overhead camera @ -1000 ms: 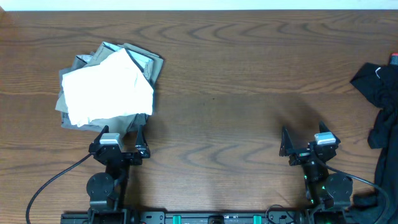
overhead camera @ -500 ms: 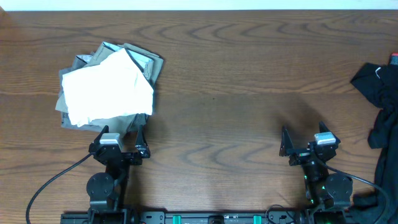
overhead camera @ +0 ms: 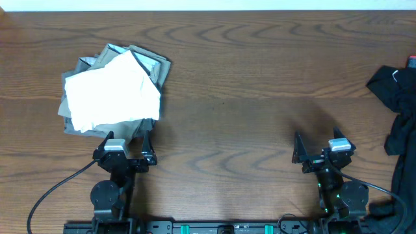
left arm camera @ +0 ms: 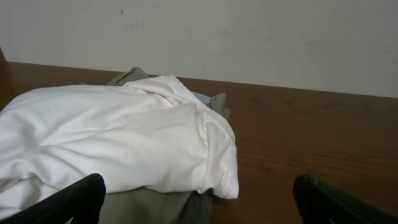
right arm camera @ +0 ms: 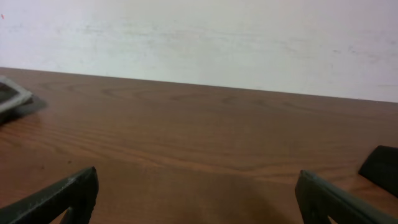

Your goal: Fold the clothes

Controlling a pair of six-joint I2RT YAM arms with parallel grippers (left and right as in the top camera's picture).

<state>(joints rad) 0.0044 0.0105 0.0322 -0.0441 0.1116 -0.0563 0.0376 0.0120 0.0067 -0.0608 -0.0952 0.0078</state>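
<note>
Plainly, a brown table (overhead camera: 247, 78) with wavy wood grain across nearly the whole overhead frame, and a thin strip of pale wall (overhead camera: 208, 4) along the top edge. In both wrist views, the same plain off-white wall behind the far edge of the table.

Clothes in two places, well apart. In the upper left of the overhead frame, a pile: a white garment (overhead camera: 110, 94) on top, loosely bunched, long axis running from lower left to upper right, one pointed corner aimed toward the top. Under it, grey-olive garments (overhead camera: 156, 65), showing at the upper and left edges. At the right edge of the frame, a black T-shirt (overhead camera: 398, 88), crumpled and partly cut off by the frame, stretched roughly top to bottom, with a small white mark in its upper part.

At the lower left, the left gripper (overhead camera: 127, 143), jaws spread wide, holding nothing. Fingertips just beside the near edge of the pile — touching or not, impossible to tell. At the lower right, the right gripper (overhead camera: 316, 146), also spread wide and empty, near the black T-shirt but apart from it.
</note>
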